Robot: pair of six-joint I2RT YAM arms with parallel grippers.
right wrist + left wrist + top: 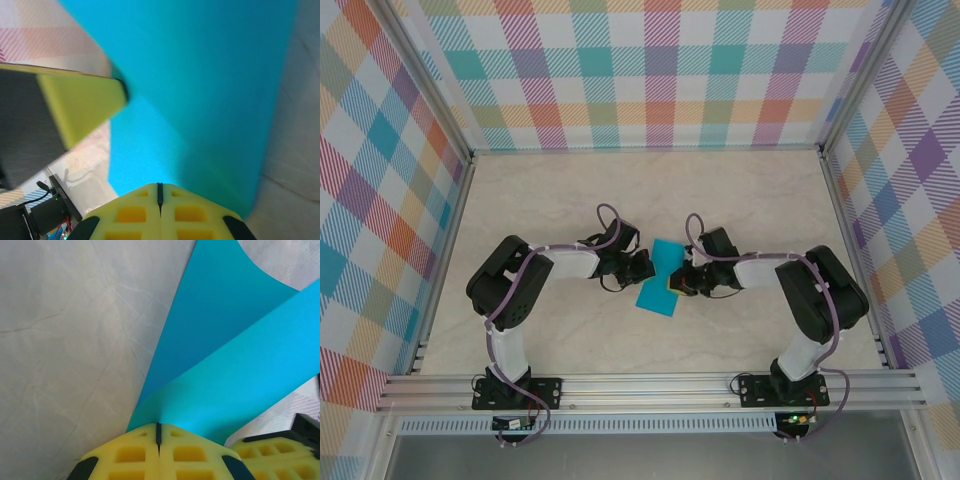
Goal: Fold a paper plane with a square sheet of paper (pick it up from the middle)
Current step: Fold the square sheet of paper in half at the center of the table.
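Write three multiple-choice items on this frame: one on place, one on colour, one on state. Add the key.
1. Where is the paper sheet?
A. in the middle of the table, between the two arms' jaws
B. at the table's far left corner
C. on the right arm's base

2. What colour is the sheet?
A. red
B. teal-blue
C. white

3. How do the left arm's jaws stand?
A. wide open
B. shut on the sheet
C. shut on nothing

Key:
1 A: the top view shows it bridging the gap between the two wrists.
2 B: it is teal-blue in all three views.
3 B: the left wrist view shows the yellow fingers pressed together, with the sheet coming out between them.
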